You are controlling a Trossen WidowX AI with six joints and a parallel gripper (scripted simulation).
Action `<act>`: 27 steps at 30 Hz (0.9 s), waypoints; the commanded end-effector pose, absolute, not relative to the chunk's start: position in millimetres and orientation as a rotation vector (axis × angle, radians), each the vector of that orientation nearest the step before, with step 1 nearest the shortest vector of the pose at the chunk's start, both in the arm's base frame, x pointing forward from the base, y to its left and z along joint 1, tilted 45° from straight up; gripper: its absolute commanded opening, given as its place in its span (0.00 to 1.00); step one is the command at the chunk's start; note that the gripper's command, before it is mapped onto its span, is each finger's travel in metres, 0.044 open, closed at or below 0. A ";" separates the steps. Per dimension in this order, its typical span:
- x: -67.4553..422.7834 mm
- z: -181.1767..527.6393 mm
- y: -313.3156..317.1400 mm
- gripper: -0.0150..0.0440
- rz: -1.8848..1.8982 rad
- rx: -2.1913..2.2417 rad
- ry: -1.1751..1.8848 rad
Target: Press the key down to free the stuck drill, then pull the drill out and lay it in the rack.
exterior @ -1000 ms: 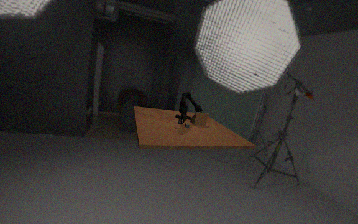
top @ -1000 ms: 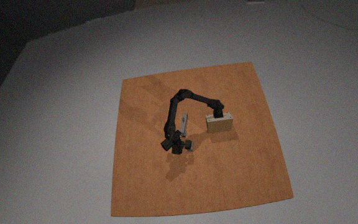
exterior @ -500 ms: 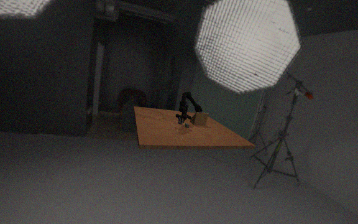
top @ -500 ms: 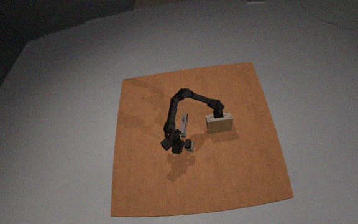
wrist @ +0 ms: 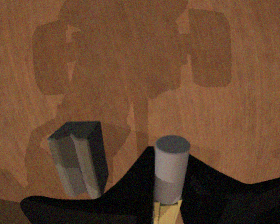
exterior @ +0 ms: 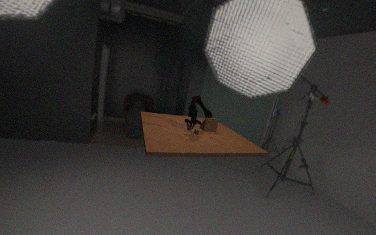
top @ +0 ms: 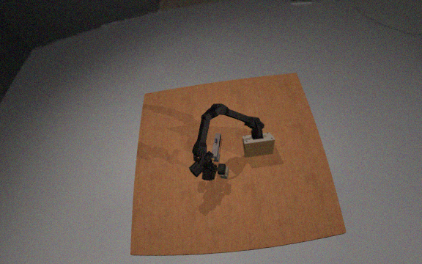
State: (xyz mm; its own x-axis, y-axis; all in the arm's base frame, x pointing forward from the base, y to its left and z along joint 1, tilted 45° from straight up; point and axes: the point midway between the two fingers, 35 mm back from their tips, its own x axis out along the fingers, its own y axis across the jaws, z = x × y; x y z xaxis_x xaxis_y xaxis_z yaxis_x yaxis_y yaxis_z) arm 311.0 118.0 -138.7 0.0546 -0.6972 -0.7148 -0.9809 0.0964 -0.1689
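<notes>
My gripper (top: 208,177) (wrist: 160,152) is shut on the drill (wrist: 171,167), a grey cylinder with a yellow-gold part below it in the wrist view. The drill is held above the table, and its full length is hidden. The rack (top: 225,173) (exterior: 196,132) (wrist: 76,165), a small grey grooved block, stands just right of my gripper in the top view and left of the drill in the wrist view. A long grey fixture (top: 217,147) lies behind my gripper, with a small dark blue part on top. I cannot tell the state of the key.
The arm's pale box-shaped base (top: 258,147) (exterior: 210,125) stands to the right on the wooden table top (top: 277,205) (exterior: 172,145). My arm arches from it over the back of the table. Shadows of the arm and gripper fall across the wood.
</notes>
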 end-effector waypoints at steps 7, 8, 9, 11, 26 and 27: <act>310.9 -134.2 122.7 0.25 0.536 -1.655 1.703; 310.9 -133.8 123.1 0.25 0.536 -1.655 1.703; 310.8 -133.4 123.5 0.25 0.536 -1.655 1.703; 310.8 -132.7 124.2 0.25 0.536 -1.655 1.703; 297.8 -137.2 128.7 0.25 0.537 -1.655 1.703; 296.4 -137.8 129.2 0.25 0.537 -1.655 1.703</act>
